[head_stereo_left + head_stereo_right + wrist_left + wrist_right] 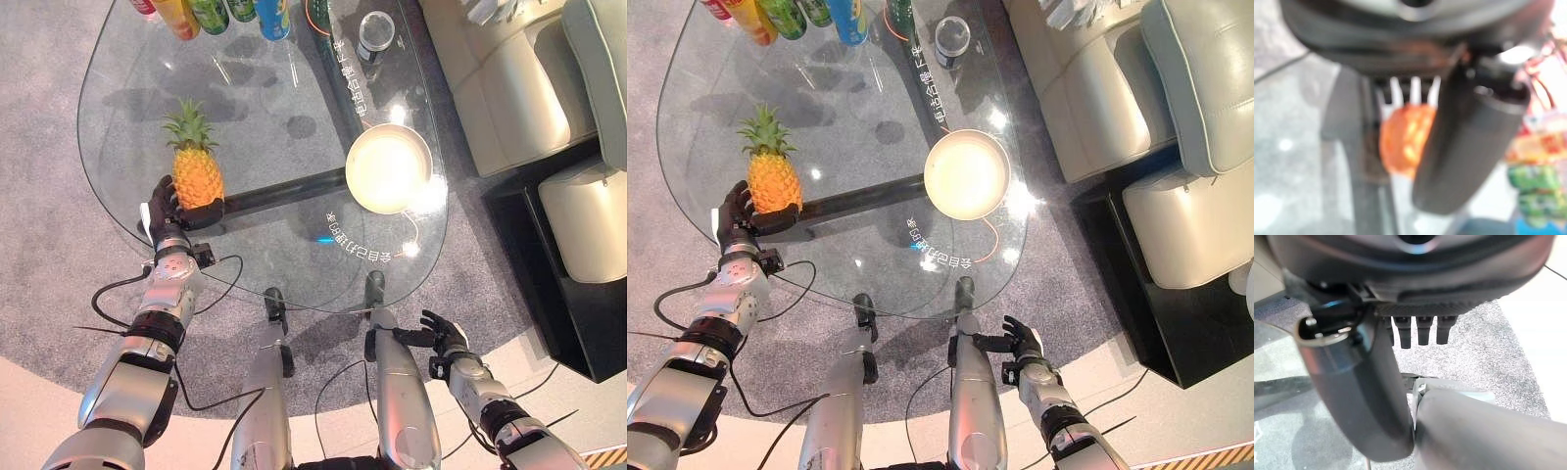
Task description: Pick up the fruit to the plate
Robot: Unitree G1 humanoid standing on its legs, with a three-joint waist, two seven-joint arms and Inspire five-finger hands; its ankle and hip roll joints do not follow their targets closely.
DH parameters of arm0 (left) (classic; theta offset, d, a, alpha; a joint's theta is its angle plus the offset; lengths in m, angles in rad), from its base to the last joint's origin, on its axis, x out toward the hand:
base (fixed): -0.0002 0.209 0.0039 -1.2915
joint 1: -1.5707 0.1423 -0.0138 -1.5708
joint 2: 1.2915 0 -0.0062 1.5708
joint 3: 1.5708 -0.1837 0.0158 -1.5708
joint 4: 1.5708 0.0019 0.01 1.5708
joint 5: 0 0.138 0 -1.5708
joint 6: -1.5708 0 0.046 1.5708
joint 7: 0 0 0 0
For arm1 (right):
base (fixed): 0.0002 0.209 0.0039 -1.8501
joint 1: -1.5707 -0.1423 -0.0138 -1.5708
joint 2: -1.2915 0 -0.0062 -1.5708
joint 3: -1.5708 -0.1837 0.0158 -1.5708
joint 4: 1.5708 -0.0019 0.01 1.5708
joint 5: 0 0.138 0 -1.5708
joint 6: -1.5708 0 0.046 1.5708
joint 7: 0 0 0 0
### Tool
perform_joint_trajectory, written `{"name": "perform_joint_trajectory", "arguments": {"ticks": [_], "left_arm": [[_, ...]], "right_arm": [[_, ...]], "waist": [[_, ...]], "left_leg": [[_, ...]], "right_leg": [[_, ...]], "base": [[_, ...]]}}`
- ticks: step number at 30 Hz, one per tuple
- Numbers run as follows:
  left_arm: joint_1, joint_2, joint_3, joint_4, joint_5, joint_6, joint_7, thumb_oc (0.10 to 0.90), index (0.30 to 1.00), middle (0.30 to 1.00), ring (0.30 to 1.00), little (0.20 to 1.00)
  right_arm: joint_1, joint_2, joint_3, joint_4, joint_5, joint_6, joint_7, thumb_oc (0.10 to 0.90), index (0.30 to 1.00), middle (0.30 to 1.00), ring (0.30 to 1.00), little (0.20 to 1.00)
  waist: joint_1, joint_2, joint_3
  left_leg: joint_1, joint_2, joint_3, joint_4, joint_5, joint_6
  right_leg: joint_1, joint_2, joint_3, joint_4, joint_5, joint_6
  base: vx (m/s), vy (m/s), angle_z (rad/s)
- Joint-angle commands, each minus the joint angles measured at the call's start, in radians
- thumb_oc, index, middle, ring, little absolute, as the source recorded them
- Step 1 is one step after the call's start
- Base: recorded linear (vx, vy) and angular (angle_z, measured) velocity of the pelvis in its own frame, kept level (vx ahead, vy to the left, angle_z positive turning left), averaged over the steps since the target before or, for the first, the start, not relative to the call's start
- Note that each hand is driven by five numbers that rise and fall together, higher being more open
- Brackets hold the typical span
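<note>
My left hand (pixel 168 208) has its fingers (pixel 206 212) and thumb curled round the base of the pineapple (pixel 197 174), which lies on its side on the glass surface (pixel 127 98) near its left edge, leafy crown pointing away from me. Its long axis runs away from me along the surface, so my grip sits at its near end. The plate (pixel 388 168) lies well apart to the right, across the surface. I judge the carry runs rightward and the fruit could tip if I swing fast. My right hand (pixel 446 342) hangs off the near edge, above the carpet, fingers loosely spread and holding nothing; it is nearer the plate but idle.
</note>
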Motion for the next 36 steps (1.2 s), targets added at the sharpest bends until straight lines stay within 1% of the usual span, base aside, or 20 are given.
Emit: {"name": "perform_joint_trajectory", "arguments": {"ticks": [1, 3, 7, 8, 9, 10, 11, 19, 26, 32, 36], "left_arm": [[-0.068, -0.012, -0.043, 0.008, -0.012, 0.038, -0.068, 0.800, 0.900, 0.900, 0.900, 0.900], [-0.079, -0.014, -0.049, 0.031, -0.029, 0.072, -0.083, 0.800, 0.900, 0.900, 0.900, 0.900], [-0.092, -0.018, -0.055, 0.043, -0.054, 0.089, -0.094, 0.800, 0.900, 0.900, 0.900, 0.900], [-0.094, -0.020, -0.056, 0.041, -0.057, 0.089, -0.093, 0.449, 0.599, 0.599, 0.599, 0.549], [-0.094, -0.021, -0.056, 0.040, -0.057, 0.089, -0.093, 0.413, 0.568, 0.568, 0.568, 0.513], [-0.095, -0.022, -0.057, 0.038, -0.058, 0.087, -0.092, 0.300, 0.472, 0.472, 0.472, 0.400], [-0.097, -0.025, -0.059, 0.034, -0.065, 0.086, -0.092, 0.100, 0.300, 0.300, 0.300, 0.200], [-0.108, -0.045, -0.057, 0.036, -0.119, 0.074, -0.099, 0.100, 0.300, 0.300, 0.300, 0.200], [-0.102, -0.043, -0.054, 0.029, -0.124, 0.085, -0.096, 0.100, 0.300, 0.300, 0.300, 0.200], [-0.072, -0.029, -0.022, 0.048, -0.134, 0.087, -0.107, 0.100, 0.300, 0.300, 0.300, 0.200], [-0.036, -0.008, 0.012, 0.055, -0.132, 0.074, -0.126, 0.100, 0.300, 0.300, 0.300, 0.200]], "right_arm": [[0.050, -0.031, 0.078, -0.005, 0.017, 0.028, -0.036, 0.800, 0.900, 0.900, 0.900, 0.900], [0.043, -0.029, 0.083, -0.005, 0.016, 0.032, -0.038, 0.800, 0.900, 0.900, 0.900, 0.900], [0.039, -0.027, 0.089, -0.008, 0.017, 0.035, -0.040, 0.800, 0.900, 0.900, 0.900, 0.900], [0.040, -0.026, 0.090, -0.010, 0.017, 0.035, -0.041, 0.800, 0.900, 0.900, 0.900, 0.900], [0.040, -0.026, 0.091, -0.010, 0.017, 0.035, -0.042, 0.800, 0.900, 0.900, 0.900, 0.900], [0.041, -0.026, 0.093, -0.014, 0.019, 0.037, -0.044, 0.800, 0.900, 0.900, 0.900, 0.900], [0.041, -0.026, 0.094, -0.017, 0.019, 0.038, -0.045, 0.800, 0.900, 0.900, 0.900, 0.900], [0.034, -0.018, 0.100, -0.016, 0.021, 0.037, -0.054, 0.800, 0.900, 0.900, 0.900, 0.900], [0.044, -0.015, 0.095, -0.018, 0.022, 0.031, -0.051, 0.800, 0.900, 0.900, 0.900, 0.900], [0.044, 0.000, 0.108, -0.009, 0.029, 0.023, -0.048, 0.800, 0.900, 0.900, 0.900, 0.900], [0.036, 0.002, 0.125, -0.015, 0.030, 0.033, -0.054, 0.800, 0.900, 0.900, 0.900, 0.900]], "waist": [[-0.024, -0.029, -0.007], [-0.026, -0.030, -0.007], [-0.029, -0.032, -0.007], [-0.029, -0.032, -0.007], [-0.029, -0.032, -0.007], [-0.030, -0.033, -0.007], [-0.030, -0.033, -0.007], [-0.030, -0.032, -0.007], [-0.031, -0.032, -0.007], [-0.034, -0.046, -0.007], [-0.037, -0.055, -0.007]], "left_leg": [[-0.070, -0.095, 0.072, 0.140, -0.106, 0.032], [-0.071, -0.095, 0.072, 0.140, -0.106, 0.032], [-0.072, -0.094, 0.072, 0.141, -0.107, 0.031], [-0.073, -0.095, 0.072, 0.143, -0.107, 0.031], [-0.074, -0.095, 0.072, 0.143, -0.107, 0.031], [-0.074, -0.095, 0.071, 0.144, -0.107, 0.031], [-0.076, -0.095, 0.071, 0.144, -0.107, 0.031], [-0.080, -0.099, 0.066, 0.139, -0.104, 0.031], [-0.076, -0.099, 0.069, 0.140, -0.109, 0.032], [-0.040, -0.087, 0.089, 0.124, -0.111, 0.031], [-0.014, -0.081, 0.106, 0.091, -0.091, 0.026]], "right_leg": [[-0.020, 0.096, -0.029, 0.042, -0.061, -0.029], [-0.019, 0.097, -0.026, 0.043, -0.062, -0.029], [-0.019, 0.097, -0.025, 0.042, -0.063, -0.027], [-0.019, 0.097, -0.024, 0.042, -0.063, -0.027], [-0.019, 0.097, -0.024, 0.042, -0.063, -0.027], [-0.020, 0.097, -0.024, 0.043, -0.063, -0.027], [-0.022, 0.098, -0.024, 0.043, -0.062, -0.027], [-0.027, 0.101, -0.021, 0.043, -0.062, -0.026], [-0.024, 0.101, -0.022, 0.043, -0.064, -0.024], [0.008, 0.113, -0.025, 0.037, -0.074, -0.026], [0.029, 0.128, -0.014, 0.022, -0.070, -0.028]], "base": [[0.03, -0.002, -0.04], [0.03, 0.000, -0.07], [0.01, 0.000, -0.01], [0.00, 0.000, 0.00], [0.00, 0.000, 0.00], [0.00, 0.000, 0.00], [0.00, 0.000, 0.00], [0.00, 0.000, 0.00], [0.00, -0.005, 0.00], [-0.01, -0.019, 0.00], [-0.05, 0.014, -0.05]]}}
